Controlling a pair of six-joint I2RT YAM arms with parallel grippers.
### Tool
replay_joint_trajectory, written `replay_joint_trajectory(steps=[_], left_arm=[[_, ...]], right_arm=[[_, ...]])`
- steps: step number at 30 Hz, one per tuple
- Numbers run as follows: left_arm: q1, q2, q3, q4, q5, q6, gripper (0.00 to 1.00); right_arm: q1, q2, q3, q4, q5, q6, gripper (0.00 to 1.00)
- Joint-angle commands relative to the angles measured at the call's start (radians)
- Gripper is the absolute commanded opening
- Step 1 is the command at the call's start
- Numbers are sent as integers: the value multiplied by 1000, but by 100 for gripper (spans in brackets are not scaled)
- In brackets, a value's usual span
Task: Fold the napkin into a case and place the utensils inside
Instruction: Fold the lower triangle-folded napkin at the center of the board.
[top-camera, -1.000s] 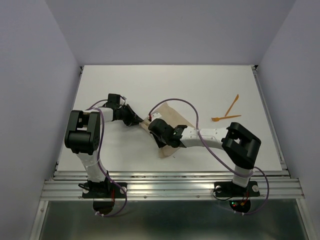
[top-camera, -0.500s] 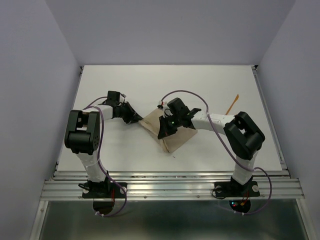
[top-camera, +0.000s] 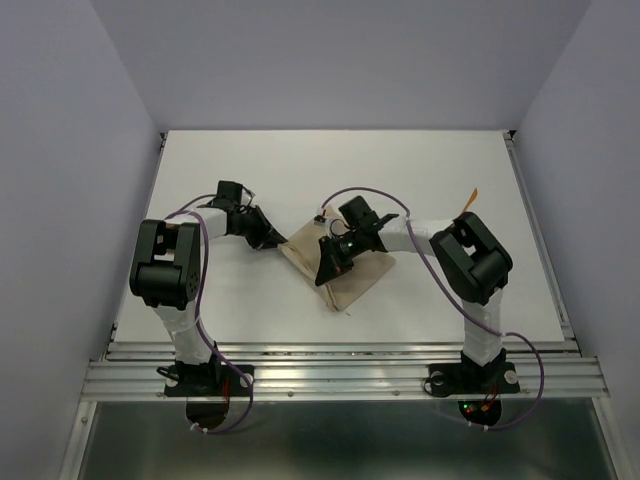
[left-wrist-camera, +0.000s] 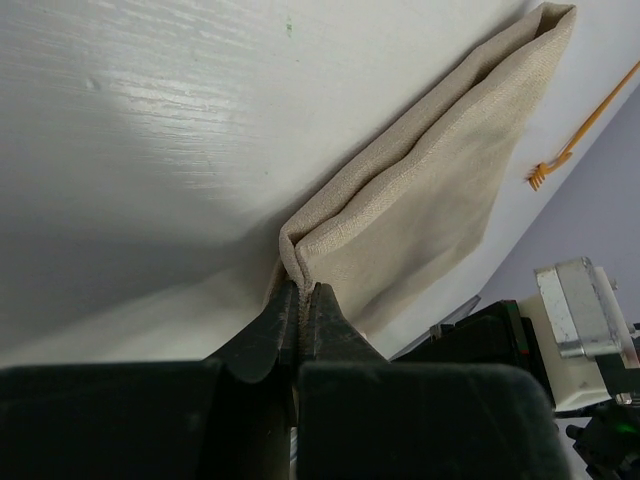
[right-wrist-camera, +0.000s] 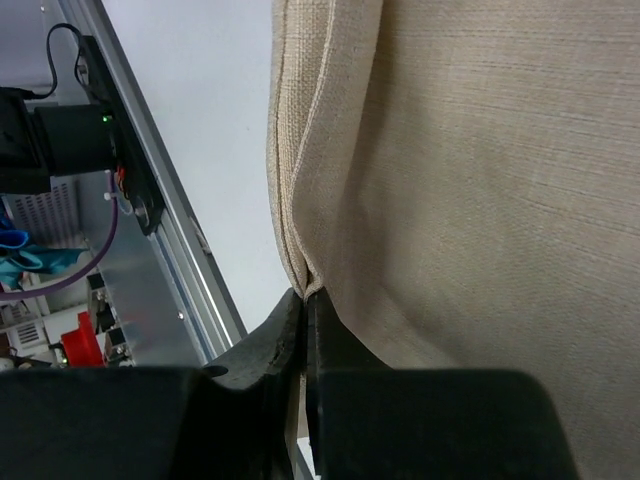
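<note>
Tan napkin (top-camera: 365, 277) lies folded; left gripper (left-wrist-camera: 300, 300) and right gripper (right-wrist-camera: 303, 300) each pinch a cloth edge, jaws closed tight. Best to draw both evenly, layers aligned.

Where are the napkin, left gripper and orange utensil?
napkin (top-camera: 358, 282): top view, bare folded cloth.
left gripper (left-wrist-camera: 303, 291): left wrist view, between the fingertips clamping the napkin.
orange utensil (left-wrist-camera: 588, 122): left wrist view, mid-handle.

L gripper (left-wrist-camera: 300, 290) & R gripper (right-wrist-camera: 303, 297) both pinched closed.
</note>
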Motion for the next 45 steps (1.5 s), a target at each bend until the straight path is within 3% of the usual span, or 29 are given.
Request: replay_joint_trajectory(steps=[1,5,9,15,21,23,31,36,38,43,45], left_arm=[[6,-18,55,4,-25,29,0],[8,-12,73,-25,-39,43,0],[8,-6,88,-33,-39,47,0],[8,-4,93,-43,-45,54,0],[6,-4,101,-56,-56,57,0],[6,-4,104,-59,-56,58,0],[6,1,105,-57,-56,57,0],[6,2,111,-57,-56,54,0],[6,4,113,-56,-54,54,0],[6,5,113,-53,-56,46,0],[6,4,113,-54,-56,40,0]], right_arm=[[-15,7,11,-22,-71,-24,5],[-33,-7,5,-23,-37,-23,5],[-33,-18,-1,-25,-7,-20,23],[-42,-24,-8,-28,56,-15,37],[-42,-53,-11,-42,82,-17,39],[-42,-61,-11,-51,101,-20,47],[-42,-139,-18,-120,219,-23,47],[-42,-150,-23,-144,250,-31,35],[-42,-150,-26,-144,239,-31,24],[-42,-168,-28,-149,253,-23,20],[-24,-184,-15,-172,361,-14,19]])
